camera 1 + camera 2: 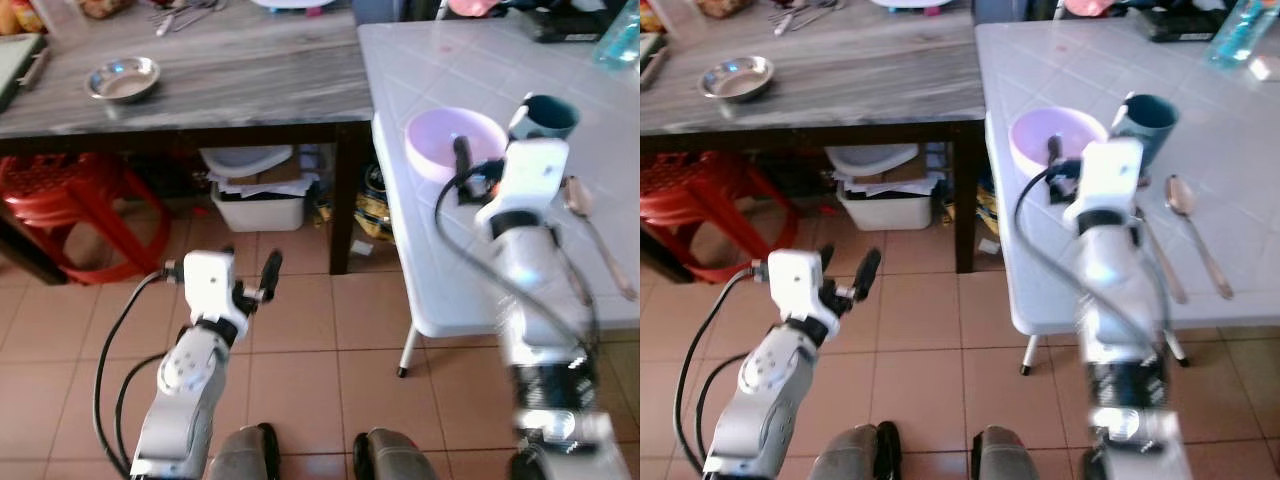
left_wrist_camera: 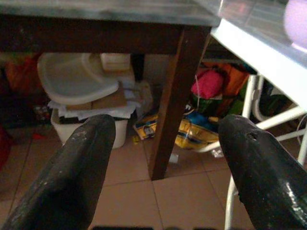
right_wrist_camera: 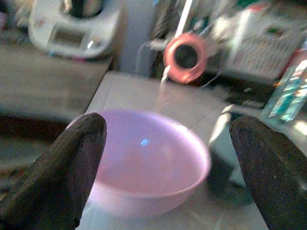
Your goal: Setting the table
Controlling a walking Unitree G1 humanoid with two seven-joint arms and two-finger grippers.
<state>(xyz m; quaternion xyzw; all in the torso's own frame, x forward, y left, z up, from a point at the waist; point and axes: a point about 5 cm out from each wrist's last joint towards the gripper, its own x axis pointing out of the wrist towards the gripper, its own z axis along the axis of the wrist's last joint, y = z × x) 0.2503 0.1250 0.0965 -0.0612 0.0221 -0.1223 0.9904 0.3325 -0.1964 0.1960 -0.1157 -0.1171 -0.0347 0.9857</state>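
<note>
A white tiled table (image 1: 470, 60) fills the 2 o'clock part of the head views, its near edge on white metal legs over a floor of terracotta tiles (image 1: 300, 330). On it a pink bowl (image 1: 440, 140) sits near the left edge, a teal mug (image 1: 548, 115) just beside it at 3 o'clock, and a metal spoon (image 1: 590, 225) lies nearer the robot, handle toward 5 o'clock. The right gripper (image 3: 165, 158) hangs over the table just short of the bowl, jaws spread wide with the bowl between them in the right wrist view, touching nothing; that view is blurred. At 11 o'clock stands a grey wood-grain table (image 1: 220, 70) on dark legs, carrying a small steel bowl (image 1: 122, 80) and some utensils (image 1: 185, 15) at its far edge. Beneath it are a white plastic bin (image 1: 258, 205) stuffed with papers and a lid, and a red plastic stool (image 1: 70, 210). The left gripper (image 2: 163, 167) is held high over the floor, at about table-top height, at 7 o'clock, jaws wide and empty.
</note>
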